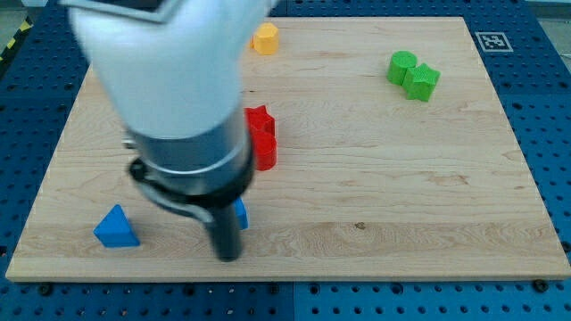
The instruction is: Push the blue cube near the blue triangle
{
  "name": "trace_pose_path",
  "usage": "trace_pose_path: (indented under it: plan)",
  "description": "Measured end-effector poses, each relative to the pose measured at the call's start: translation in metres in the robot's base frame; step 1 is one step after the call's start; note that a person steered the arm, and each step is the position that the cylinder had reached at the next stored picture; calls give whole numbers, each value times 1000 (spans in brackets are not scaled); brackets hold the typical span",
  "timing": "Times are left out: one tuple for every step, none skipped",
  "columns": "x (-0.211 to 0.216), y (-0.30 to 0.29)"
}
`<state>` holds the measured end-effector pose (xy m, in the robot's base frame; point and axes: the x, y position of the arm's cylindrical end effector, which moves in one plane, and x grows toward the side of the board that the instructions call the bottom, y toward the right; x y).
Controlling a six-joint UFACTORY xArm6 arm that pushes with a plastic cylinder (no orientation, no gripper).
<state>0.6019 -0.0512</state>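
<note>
A bare strip of the desk (375,223) is seen between the blue triangle (116,227) at the view's lower left and the rod's tip (228,257), with no block lying in it. The blue cube (241,214) is mostly hidden behind the rod, just to its right. Directly above, toward the view's top, passage is blocked by the red blocks (261,136). The broad centre and lower right of the desk are left open. Two green blocks (413,75), touching, are set well apart at the upper right; a yellow block (265,38) sits by the top edge.
</note>
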Motion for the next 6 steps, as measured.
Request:
trace_pose_path:
  plan:
    - [-24, 45]
    - [-50, 44]
    - [-46, -11]
    - [-37, -65]
    - [-39, -65]
    - [-50, 2]
